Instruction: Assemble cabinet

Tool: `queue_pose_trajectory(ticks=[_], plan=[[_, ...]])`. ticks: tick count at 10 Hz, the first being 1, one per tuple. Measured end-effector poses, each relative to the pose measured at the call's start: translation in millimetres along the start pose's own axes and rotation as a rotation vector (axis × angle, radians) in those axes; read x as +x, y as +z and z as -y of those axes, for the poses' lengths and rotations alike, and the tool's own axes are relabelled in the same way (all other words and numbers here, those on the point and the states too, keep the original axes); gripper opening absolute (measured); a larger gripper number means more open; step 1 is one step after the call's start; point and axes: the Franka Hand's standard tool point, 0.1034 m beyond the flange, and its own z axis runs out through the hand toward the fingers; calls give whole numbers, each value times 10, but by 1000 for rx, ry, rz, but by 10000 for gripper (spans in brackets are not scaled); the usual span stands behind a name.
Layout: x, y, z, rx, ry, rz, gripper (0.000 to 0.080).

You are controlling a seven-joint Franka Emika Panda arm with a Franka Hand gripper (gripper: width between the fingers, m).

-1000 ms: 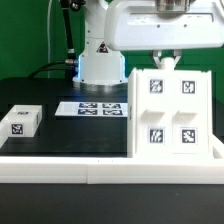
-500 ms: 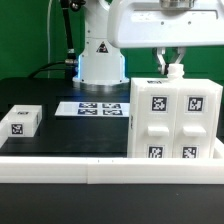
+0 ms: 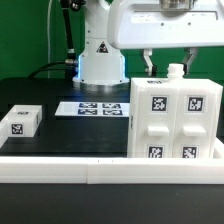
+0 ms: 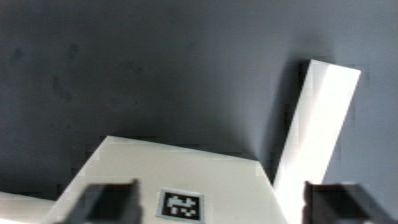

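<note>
The cabinet, a large white box with square tags on its face, stands upright on the black table at the exterior view's right. A small white knob sticks up from its top. My gripper hangs right above the cabinet's top, open, with one finger on each side of the knob and clear of it. In the wrist view my gripper is open, its dark fingers spread over the cabinet's white top, which carries a tag.
A small white tagged block lies at the exterior view's left. The marker board lies flat in front of the robot base. A white rim runs along the table's front. A white strip shows in the wrist view.
The cabinet, held tilted a second ago, was set down upright. The fingers, shut at its top half a second ago, have now opened and let go.
</note>
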Motion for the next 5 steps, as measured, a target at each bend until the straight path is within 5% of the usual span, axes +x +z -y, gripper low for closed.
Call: queue_pose_trajectory(ticks=[1, 2, 5], plan=[[-1, 1, 0, 0, 0, 0, 547], [-35, 5, 2, -4, 27, -9, 729], [-572, 161, 18, -25, 186, -58, 793]])
